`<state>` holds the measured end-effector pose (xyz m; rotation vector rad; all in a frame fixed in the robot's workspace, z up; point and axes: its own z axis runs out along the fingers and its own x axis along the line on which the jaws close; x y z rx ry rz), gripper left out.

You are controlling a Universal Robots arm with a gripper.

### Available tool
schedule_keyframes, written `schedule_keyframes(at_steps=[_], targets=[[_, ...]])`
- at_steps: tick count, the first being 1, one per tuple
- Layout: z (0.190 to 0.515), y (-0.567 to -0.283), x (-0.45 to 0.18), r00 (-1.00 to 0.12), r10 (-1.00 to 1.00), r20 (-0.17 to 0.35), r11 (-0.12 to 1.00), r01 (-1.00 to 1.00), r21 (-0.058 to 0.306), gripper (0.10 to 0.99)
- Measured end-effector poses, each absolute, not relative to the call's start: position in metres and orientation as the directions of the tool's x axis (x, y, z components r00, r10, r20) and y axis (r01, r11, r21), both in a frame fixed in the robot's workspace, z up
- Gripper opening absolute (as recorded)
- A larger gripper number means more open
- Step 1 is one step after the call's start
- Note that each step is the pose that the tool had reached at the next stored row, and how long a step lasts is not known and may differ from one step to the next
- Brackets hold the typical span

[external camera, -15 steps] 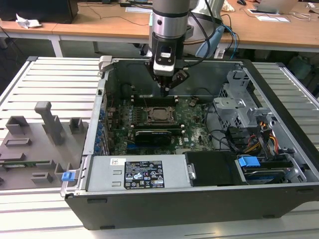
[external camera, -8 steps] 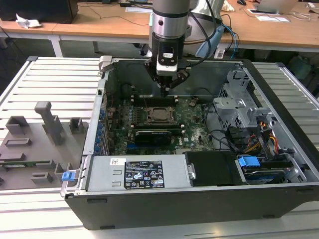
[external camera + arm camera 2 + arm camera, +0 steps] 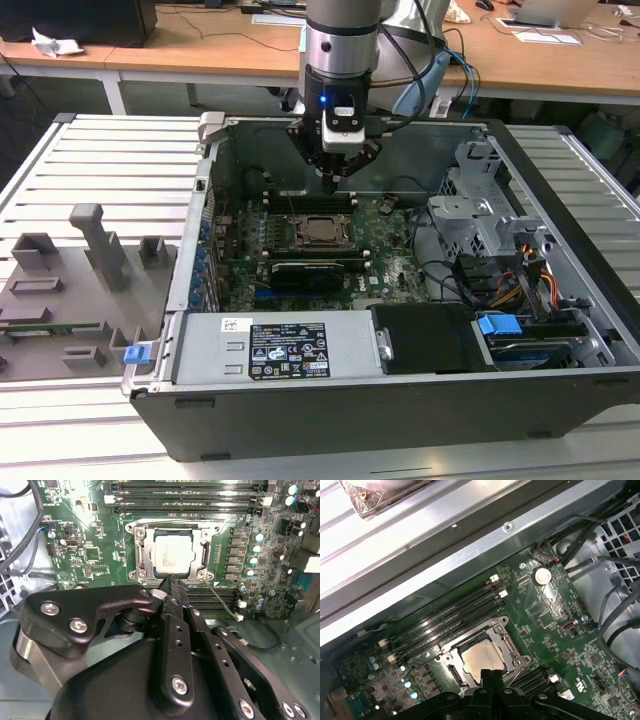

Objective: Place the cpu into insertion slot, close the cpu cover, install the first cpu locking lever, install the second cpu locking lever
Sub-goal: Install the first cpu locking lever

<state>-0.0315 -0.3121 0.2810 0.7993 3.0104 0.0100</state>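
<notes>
The cpu (image 3: 172, 555), a silver-grey square, sits in the insertion slot (image 3: 172, 526) on the green motherboard; I also see the cpu (image 3: 481, 659) in the first wrist view and, from the exterior view, the cpu (image 3: 320, 232) in the middle of the open case. The cpu cover (image 3: 144, 555) lies flat around the chip, which shows through its window. A thin wire lever (image 3: 220, 597) runs out from one socket corner. My gripper (image 3: 170, 581) is shut with nothing between its fingers. The gripper (image 3: 335, 183) hangs just above the socket's far edge, and its tips (image 3: 490, 672) are clear of the chip.
Long black memory slots (image 3: 190, 500) flank the socket. A black finned card (image 3: 305, 273) lies in front of it. Drive cage (image 3: 480, 200) and cables (image 3: 520, 285) fill the exterior view's right; a power supply (image 3: 285, 350) spans the front. A grey fixture plate (image 3: 70, 290) lies outside on the left.
</notes>
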Motion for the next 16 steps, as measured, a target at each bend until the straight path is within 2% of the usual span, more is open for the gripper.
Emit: schedule_keyframes(at_steps=[16], targets=[[0.2810,-0.3121,-0.0315,-0.963,0.269,-0.024,0.963,0.269,0.013,0.106]])
